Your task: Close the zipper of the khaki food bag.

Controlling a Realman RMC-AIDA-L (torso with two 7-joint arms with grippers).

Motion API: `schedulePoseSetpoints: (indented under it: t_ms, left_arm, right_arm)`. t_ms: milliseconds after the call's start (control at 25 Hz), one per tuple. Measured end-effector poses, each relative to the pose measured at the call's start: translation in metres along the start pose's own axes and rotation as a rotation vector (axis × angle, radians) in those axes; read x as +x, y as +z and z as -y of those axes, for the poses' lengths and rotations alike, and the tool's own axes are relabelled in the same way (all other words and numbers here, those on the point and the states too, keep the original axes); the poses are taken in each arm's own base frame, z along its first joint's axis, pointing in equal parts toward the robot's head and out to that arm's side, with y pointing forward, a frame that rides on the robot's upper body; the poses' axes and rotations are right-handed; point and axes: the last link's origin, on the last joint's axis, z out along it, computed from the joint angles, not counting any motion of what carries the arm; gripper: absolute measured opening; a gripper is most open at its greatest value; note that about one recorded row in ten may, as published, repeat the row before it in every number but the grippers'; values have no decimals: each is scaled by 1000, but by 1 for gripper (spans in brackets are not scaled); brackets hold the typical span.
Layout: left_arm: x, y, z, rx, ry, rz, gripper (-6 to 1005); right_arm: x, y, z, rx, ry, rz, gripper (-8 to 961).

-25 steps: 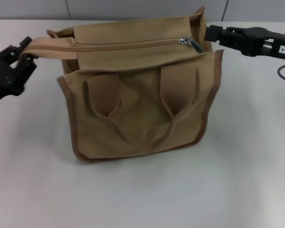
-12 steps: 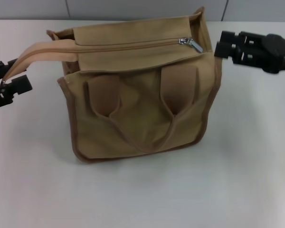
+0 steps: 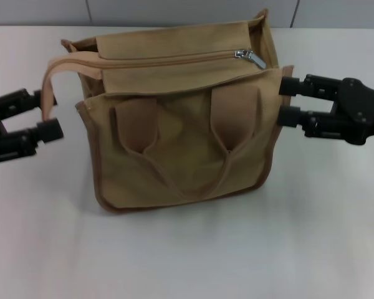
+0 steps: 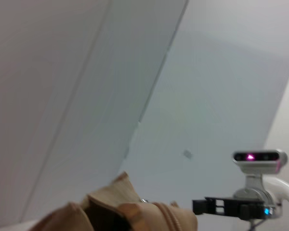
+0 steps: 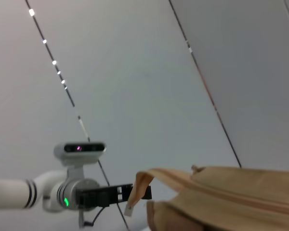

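Observation:
The khaki food bag (image 3: 181,156) stands upright in the middle of the table, handles facing me. Its zipper (image 3: 174,58) runs along the top flap, with the silver pull tab (image 3: 250,57) at the bag's right end. The zipper's loose tape tail (image 3: 48,78) arcs out over the bag's left side and hangs free. My left gripper (image 3: 53,113) is open beside the bag's left side, by the hanging tail. My right gripper (image 3: 285,101) is open at the bag's right edge, below the pull tab. The bag's top also shows in the left wrist view (image 4: 135,214) and the right wrist view (image 5: 231,192).
The bag stands on a white table (image 3: 187,249) with a grey wall panel behind it. The right gripper (image 4: 216,207) shows far off in the left wrist view, and the left gripper (image 5: 111,195) in the right wrist view.
The left gripper has let go of the tape tail, which swung back toward the bag. The right gripper has moved from beside the pull tab to the bag's right edge.

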Motion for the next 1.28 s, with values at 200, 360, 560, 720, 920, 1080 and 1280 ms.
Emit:
schedulePoseSetpoints:
  t_ms: [200, 360, 560, 720, 920, 1080, 1280]
  left_arm:
    - [-5, 11, -3, -70, 1, 87, 824]
    - [-12, 19, -7, -123, -5, 143, 822]
    - [-20, 30, -12, -170, -12, 166, 822]
    - [-32, 39, -19, -197, 6, 159, 822]
    - [-46, 42, -26, -188, 38, 124, 822]
    - [-57, 45, -28, -176, 44, 97, 822]
    - [-67, 49, -27, -160, 46, 89, 822]
  right_arm:
    - [9, 2, -5, -41, -46, -57, 774]
    - [17, 6, -7, -66, -68, -102, 774]
    - [27, 14, -9, -95, -89, -164, 774]
    - [36, 22, -12, -120, -120, -204, 774]
    - [51, 26, -15, -145, -132, -210, 774]
    - [61, 28, -16, -140, -142, -199, 774]
    - [73, 30, -16, -125, -142, -192, 774]
